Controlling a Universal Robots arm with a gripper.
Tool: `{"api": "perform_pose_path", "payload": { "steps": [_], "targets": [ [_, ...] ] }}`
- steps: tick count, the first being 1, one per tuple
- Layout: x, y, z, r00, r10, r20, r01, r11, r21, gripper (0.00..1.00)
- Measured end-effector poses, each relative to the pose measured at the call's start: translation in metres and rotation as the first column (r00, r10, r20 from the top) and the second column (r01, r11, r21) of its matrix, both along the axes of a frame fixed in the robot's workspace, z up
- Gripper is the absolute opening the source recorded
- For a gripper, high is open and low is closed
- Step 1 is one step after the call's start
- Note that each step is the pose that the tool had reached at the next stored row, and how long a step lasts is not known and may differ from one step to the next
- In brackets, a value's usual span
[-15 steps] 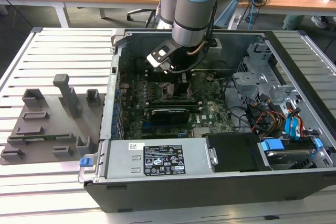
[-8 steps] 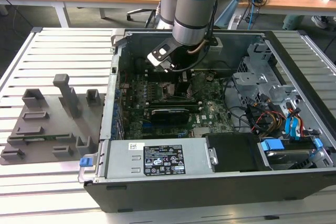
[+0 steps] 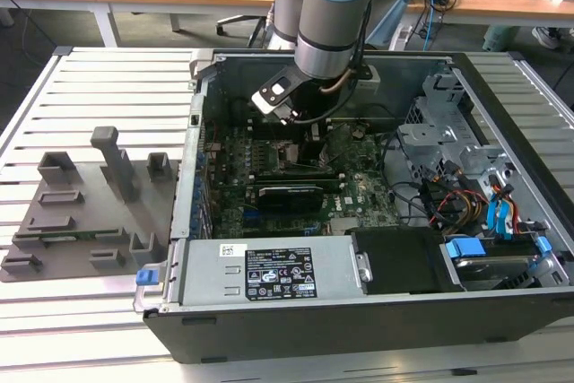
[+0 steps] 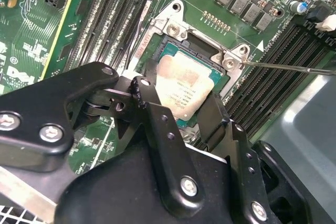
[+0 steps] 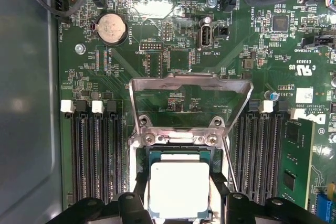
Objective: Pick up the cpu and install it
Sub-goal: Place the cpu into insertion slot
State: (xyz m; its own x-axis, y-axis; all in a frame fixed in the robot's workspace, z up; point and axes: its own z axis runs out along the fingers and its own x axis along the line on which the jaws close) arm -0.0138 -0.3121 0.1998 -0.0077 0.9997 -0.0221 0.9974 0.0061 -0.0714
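Observation:
The cpu (image 5: 179, 188) is a flat square chip with a silver-grey top and a thin green rim. It lies level in the motherboard socket (image 5: 178, 141), whose metal load plate (image 5: 190, 83) is swung up and open. My gripper (image 5: 179, 195) is down over it, with one black finger (image 5: 140, 184) against each side edge of the chip. In the second wrist view the cpu (image 4: 185, 83) sits between the same fingers (image 4: 143, 92), and the gripper (image 4: 177, 103) is shut on it. In the exterior view the arm (image 3: 327, 33) reaches down into the open computer case (image 3: 296, 311).
Rows of memory slots (image 5: 94, 156) flank the socket on both sides, and a thin socket lever (image 4: 294, 66) sticks out beside it. The case holds a power supply (image 3: 269, 271), a drive cage (image 3: 448, 141) and cables. A grey tray with upright blocks (image 3: 81, 213) lies on the slatted table at the exterior view's left.

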Motion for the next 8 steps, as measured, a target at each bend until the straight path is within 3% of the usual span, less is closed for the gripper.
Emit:
{"api": "perform_pose_path", "payload": {
  "steps": [8],
  "targets": [
    [0.0,0.0,-0.0005,1.0,-0.006,0.0,0.006,1.0,-0.0001,0.54]
  ]
}}
